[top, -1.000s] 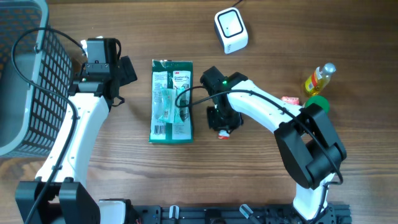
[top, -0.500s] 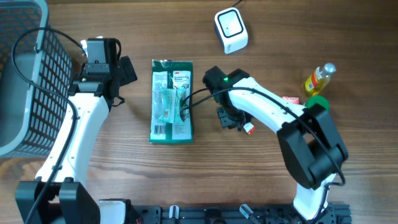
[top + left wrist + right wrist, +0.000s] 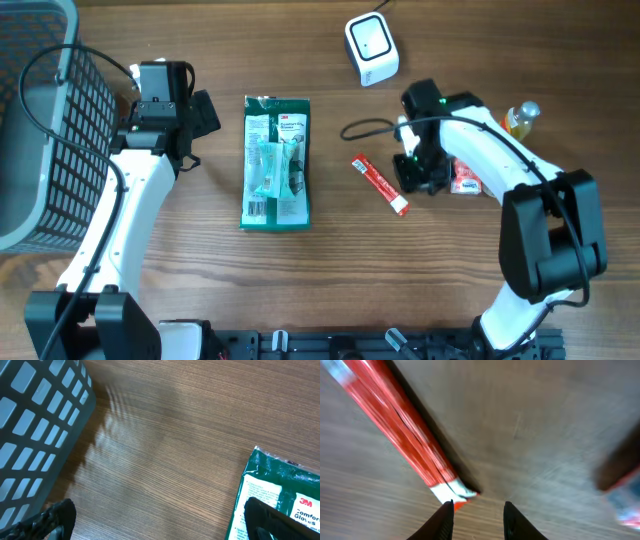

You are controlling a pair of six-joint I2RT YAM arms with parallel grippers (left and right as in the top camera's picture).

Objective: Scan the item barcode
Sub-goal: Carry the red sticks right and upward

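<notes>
Basically pickup stage: red tube point(image 3: 380, 185) is seen loose on the counter point(image 3: 330, 285), right claw point(image 3: 477, 510) and left claw point(image 3: 157, 515) parted, empty. Next it's to be grabbed for the scanner point(image 3: 372, 48).

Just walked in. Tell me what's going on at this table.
The right gripper hangs over the table beside a red stick packet, which lies flat on the wood, not held. Its fingers stand slightly apart with nothing between them. The left gripper waits wide open next to the green glove package. The white scanner sits untouched at the far edge.
</notes>
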